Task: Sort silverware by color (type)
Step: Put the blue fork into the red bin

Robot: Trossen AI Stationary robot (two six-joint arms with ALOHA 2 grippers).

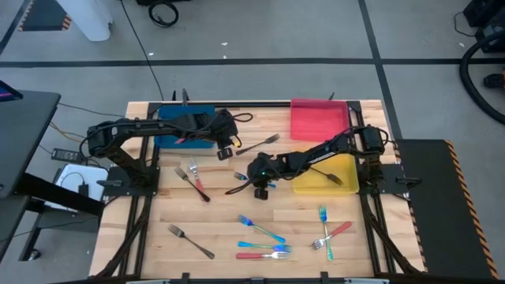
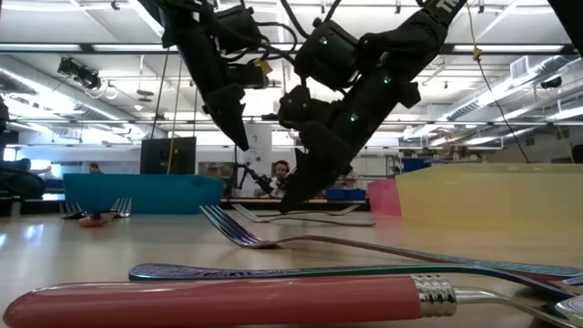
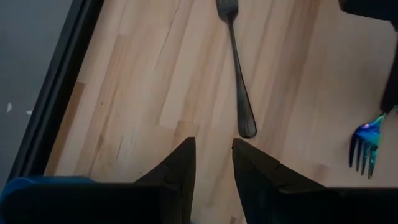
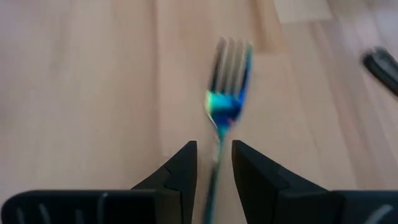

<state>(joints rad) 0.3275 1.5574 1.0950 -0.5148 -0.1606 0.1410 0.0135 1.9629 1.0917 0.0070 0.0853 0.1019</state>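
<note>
A blue iridescent fork (image 4: pixel 225 102) lies on the wooden table near its middle. My right gripper (image 4: pixel 214 163) is low over it and open. Its fingers stand on either side of the fork's handle (image 4: pixel 214 177), with a gap showing on each side. In the high view this gripper (image 1: pixel 246 175) is at the table's centre. My left gripper (image 3: pixel 214 163) is open and holds nothing. It hovers beside the blue tray (image 1: pixel 185 126), just short of the handle end of a dark grey fork (image 3: pixel 239 81). That fork lies flat on the table (image 1: pixel 260 144).
A red tray (image 1: pixel 318 120) stands at the far right. A yellow tray (image 1: pixel 347 183) in front of it holds a fork. More forks lie at the left (image 1: pixel 192 177), the near left (image 1: pixel 189 241), the near middle (image 1: pixel 264 243) and the near right (image 1: pixel 329 233).
</note>
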